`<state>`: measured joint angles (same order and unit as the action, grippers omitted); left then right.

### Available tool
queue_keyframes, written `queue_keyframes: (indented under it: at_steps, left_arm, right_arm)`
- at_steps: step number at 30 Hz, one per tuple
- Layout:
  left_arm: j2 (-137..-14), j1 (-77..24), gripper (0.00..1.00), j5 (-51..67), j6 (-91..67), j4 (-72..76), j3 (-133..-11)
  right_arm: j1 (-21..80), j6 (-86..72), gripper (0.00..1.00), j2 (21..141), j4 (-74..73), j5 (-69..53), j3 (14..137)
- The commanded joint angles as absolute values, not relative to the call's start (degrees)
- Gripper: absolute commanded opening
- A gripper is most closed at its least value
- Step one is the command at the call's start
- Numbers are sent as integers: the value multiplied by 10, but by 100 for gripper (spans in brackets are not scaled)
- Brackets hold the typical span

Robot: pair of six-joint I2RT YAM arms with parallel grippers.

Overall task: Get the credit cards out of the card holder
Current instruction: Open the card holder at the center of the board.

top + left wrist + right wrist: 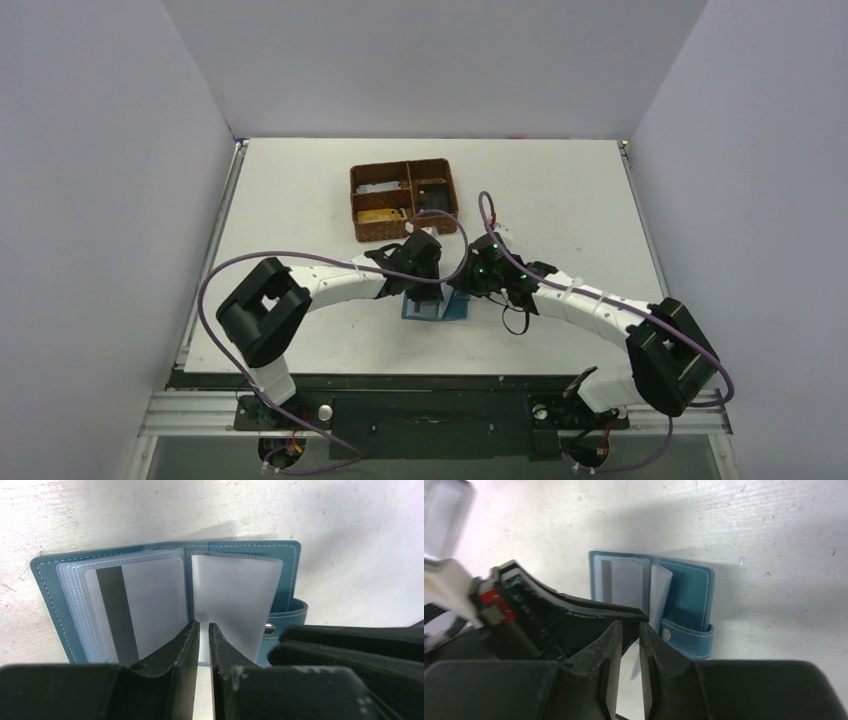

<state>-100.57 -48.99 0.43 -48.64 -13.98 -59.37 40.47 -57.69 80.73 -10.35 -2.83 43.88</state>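
Top external: high above and behind the arms [340,285], facing down and forward, far enough to take in the whole table [300,180].
Left wrist: close over the table, looking along its own fingers [175,650] at the open card holder [165,600].
Right wrist: slightly farther back, looking along its fingers [606,655] at the card holder.
Shared: card holder and surrounding table, in all three views.

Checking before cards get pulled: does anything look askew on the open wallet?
Yes. On the open teal-blue folding card holder, one clear plastic sleeve curls up off its snap-tab side instead of lying flat.
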Motion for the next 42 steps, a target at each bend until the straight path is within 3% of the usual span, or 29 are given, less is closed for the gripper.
queue_keyframes:
  at_steps: [1,7,19,42]
  left_arm:
    - [-965,-489,11,15,-469,-141,-590]
    - [-929,-478,11,-7,-473,-164,-573]
    - [-845,-392,11,-5,-464,-164,-488]
    - [-946,-408,12,46,-413,-141,-541]
  right_arm:
    - [396,-583,21,738,-102,-20,447]
    - [396,-590,26,743,-114,-23,500]
    - [412,-621,19,874,-62,-68,539]
    - [408,-606,17,943,25,-87,433]
